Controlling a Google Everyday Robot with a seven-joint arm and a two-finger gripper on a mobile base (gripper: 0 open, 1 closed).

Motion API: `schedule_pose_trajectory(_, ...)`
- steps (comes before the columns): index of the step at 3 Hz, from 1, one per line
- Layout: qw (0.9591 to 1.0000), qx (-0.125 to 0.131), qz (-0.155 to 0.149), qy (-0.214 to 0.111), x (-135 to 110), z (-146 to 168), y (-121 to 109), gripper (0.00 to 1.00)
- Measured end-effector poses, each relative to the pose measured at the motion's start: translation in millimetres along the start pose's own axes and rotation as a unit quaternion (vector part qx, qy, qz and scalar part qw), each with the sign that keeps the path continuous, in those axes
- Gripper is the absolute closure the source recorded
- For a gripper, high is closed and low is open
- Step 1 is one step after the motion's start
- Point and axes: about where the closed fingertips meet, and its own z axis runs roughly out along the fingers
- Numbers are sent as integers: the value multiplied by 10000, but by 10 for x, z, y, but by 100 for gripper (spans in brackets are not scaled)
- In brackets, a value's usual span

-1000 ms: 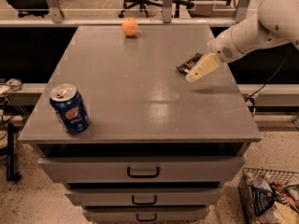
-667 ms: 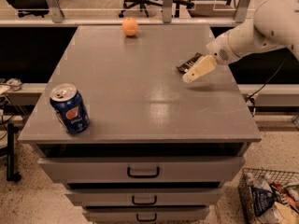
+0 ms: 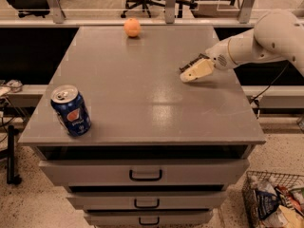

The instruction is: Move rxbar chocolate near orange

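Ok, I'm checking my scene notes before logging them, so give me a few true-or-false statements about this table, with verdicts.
1. The round orange fruit sits near the far edge of the grey table. True.
2. The blue soda can lies on its side. False: it stands upright at the front left corner.
3. The cream gripper is over the table's right side, at the dark-wrapped snack bar. True.
4. The snack bar touches the fruit. False: they are well apart.

The robot's single white arm (image 3: 273,34) is reaching in from the right, its thick forearm sloping down toward the left. The wrist (image 3: 222,59) is narrowing into the cream-coloured gripper (image 3: 192,70), which is hanging low over the right side of the table (image 3: 142,94), its tip pointing left and slightly downward.
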Motion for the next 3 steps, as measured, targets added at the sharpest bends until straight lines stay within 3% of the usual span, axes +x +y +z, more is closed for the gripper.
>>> schedule_pose_trajectory(1, 9998, 150, 21, -147, -8, 11, -54, 38)
schedule_pose_trajectory(3, 9995, 278, -66, -147, 10, 9, -98, 85)
